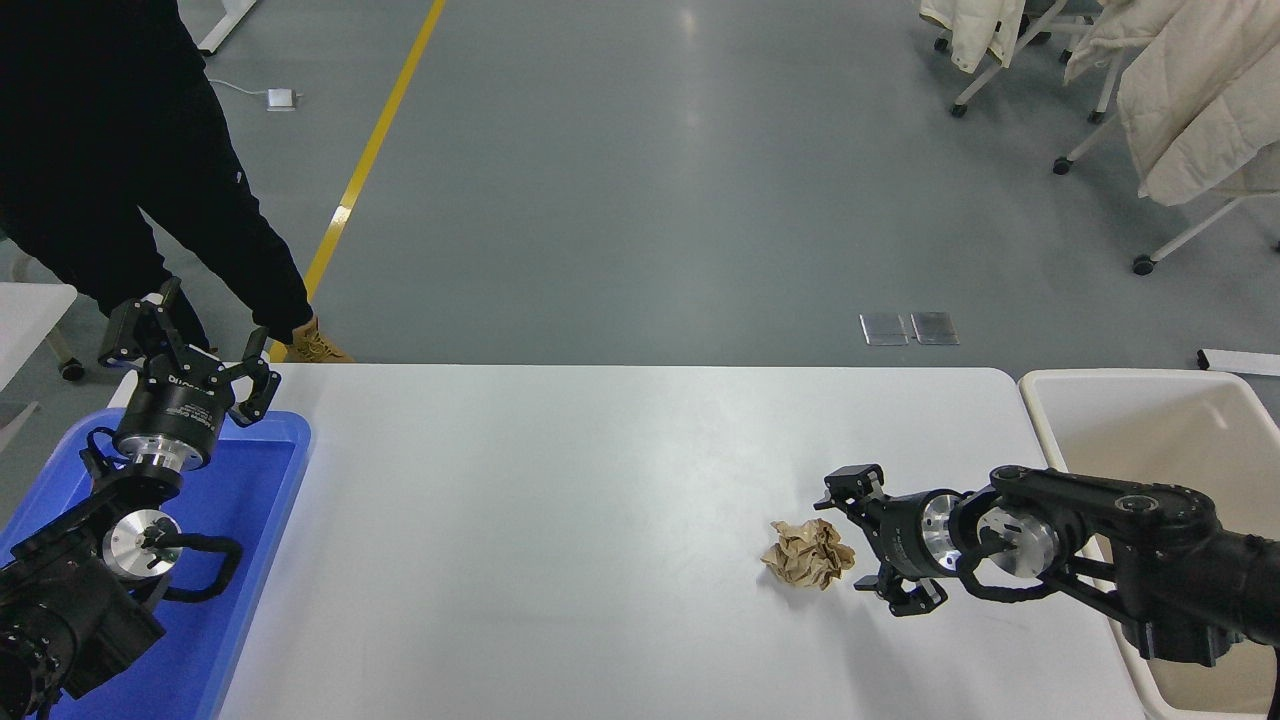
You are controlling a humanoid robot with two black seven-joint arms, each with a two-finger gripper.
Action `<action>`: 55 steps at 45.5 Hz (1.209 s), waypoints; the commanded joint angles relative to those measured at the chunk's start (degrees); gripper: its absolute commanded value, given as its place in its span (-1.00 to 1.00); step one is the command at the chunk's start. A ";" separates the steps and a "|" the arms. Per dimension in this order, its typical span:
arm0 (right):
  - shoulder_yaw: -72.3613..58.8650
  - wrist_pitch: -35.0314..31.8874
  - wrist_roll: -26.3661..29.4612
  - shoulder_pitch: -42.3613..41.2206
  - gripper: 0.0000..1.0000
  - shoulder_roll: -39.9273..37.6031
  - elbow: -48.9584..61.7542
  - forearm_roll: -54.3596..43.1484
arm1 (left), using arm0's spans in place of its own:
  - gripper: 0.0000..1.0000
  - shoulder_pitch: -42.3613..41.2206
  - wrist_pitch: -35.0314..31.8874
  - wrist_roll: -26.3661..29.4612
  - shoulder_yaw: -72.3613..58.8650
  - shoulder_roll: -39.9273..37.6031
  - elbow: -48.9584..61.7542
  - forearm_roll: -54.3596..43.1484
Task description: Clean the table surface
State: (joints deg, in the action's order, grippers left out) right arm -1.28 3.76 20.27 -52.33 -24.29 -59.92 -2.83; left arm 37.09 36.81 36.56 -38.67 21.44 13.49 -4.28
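The white table surface fills the lower middle of the head view. A crumpled ball of brown paper lies on it at the right. My right gripper is open, pointing left, its fingers just right of the paper ball, one above and one below its right edge, apart from it. My left gripper is open and empty, parked over the far end of the blue tray at the lower left.
A beige bin stands off the table's right edge, under my right arm. A person in black stands at the far left corner. Chairs with pale coats stand far back right.
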 commanded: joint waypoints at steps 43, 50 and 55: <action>-0.57 0.37 7.50 -2.77 -1.00 4.43 0.24 0.19 | 1.00 0.00 -0.07 0.00 0.00 0.00 -0.04 -0.02; -0.48 0.28 7.50 -3.04 -1.00 4.52 0.07 0.28 | 1.00 0.00 0.01 0.00 0.00 0.00 -0.04 -0.02; -0.48 0.28 7.50 -3.13 -1.00 4.17 -1.25 0.28 | 1.00 0.00 -0.07 0.00 0.00 0.00 -0.04 -0.02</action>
State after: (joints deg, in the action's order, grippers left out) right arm -1.96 4.28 26.63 -54.91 -19.87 -59.60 -2.66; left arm 37.09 36.79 36.56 -38.67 21.45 13.49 -4.28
